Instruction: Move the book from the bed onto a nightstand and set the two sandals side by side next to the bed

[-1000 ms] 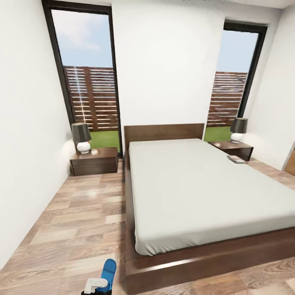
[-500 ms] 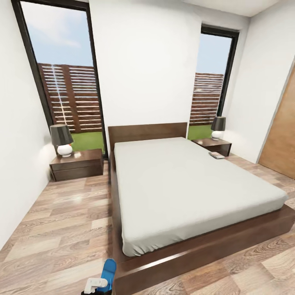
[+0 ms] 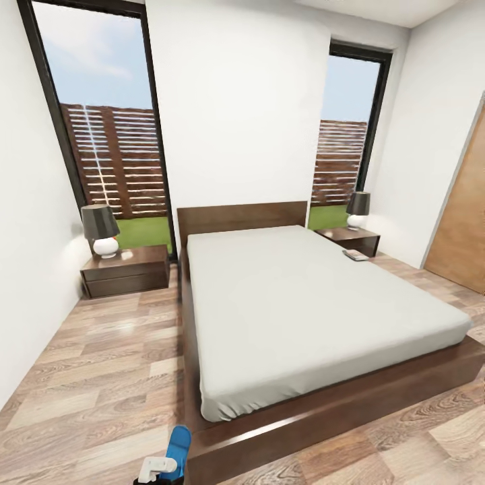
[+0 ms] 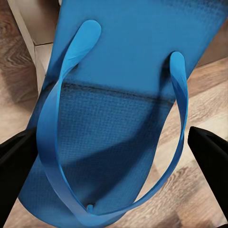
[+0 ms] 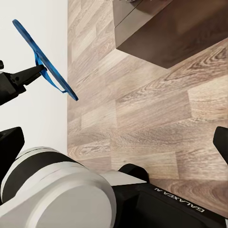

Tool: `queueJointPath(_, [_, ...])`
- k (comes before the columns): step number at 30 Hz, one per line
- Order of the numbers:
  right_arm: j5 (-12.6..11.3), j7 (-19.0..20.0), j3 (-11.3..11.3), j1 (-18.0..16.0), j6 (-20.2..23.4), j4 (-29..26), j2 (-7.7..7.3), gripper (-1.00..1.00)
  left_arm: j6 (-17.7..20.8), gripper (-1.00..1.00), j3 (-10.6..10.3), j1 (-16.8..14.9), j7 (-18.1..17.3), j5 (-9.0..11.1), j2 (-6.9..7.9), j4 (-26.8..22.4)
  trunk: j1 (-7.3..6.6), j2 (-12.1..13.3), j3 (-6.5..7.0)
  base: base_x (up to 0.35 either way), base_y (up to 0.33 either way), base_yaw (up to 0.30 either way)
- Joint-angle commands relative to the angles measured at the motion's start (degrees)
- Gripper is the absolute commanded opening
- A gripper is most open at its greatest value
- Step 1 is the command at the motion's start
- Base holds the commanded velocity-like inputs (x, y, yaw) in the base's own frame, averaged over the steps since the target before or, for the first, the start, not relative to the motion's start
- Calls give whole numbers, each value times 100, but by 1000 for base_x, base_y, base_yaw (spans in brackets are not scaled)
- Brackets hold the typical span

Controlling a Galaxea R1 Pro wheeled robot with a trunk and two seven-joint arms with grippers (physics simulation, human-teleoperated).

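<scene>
At the foot-left corner of the bed (image 3: 323, 316), seen from the head camera, the left gripper (image 3: 160, 469) holds one blue sandal (image 3: 179, 448) upright, low in the view and just beside the dark wood platform's corner. From the left wrist camera the sandal (image 4: 118, 114) spans the gap between the two black fingers (image 4: 16, 152), its straps facing the lens, and the fingers are wide apart at the outer sides of the straps. From the right wrist camera the same sandal (image 5: 45, 61) is seen edge-on, held by the left gripper's fingers above the wood-plank floor (image 5: 156, 118). The right gripper (image 5: 116, 142) has its two black fingertips set wide apart with nothing between them.

The book (image 3: 356, 254) lies on the pale mattress at its far right edge, close to the right nightstand (image 3: 350, 240), which carries a lamp (image 3: 358, 210). The left nightstand (image 3: 128, 269) stands against the wall with another lamp (image 3: 102, 231) on it. A broad strip of bare floor (image 3: 101, 377) runs between the bed's left side and the white wall (image 3: 27, 269). A narrower strip lies on the right, ending at a wooden door (image 3: 465, 229).
</scene>
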Motion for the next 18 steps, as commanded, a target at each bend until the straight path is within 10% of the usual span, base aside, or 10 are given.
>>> queueJointPath(1, [-30,14,-5,-3,54,1,0,100,-34,-100,43,-4,-23,-62,-1,4,-1,-3,-6,0,0,-152])
queueJointPath(18, [-30,15,-5,-3,54,1,0,100,-34,-100,43,-4,-25,-62,-1,4,-1,-3,-6,0,0,-269])
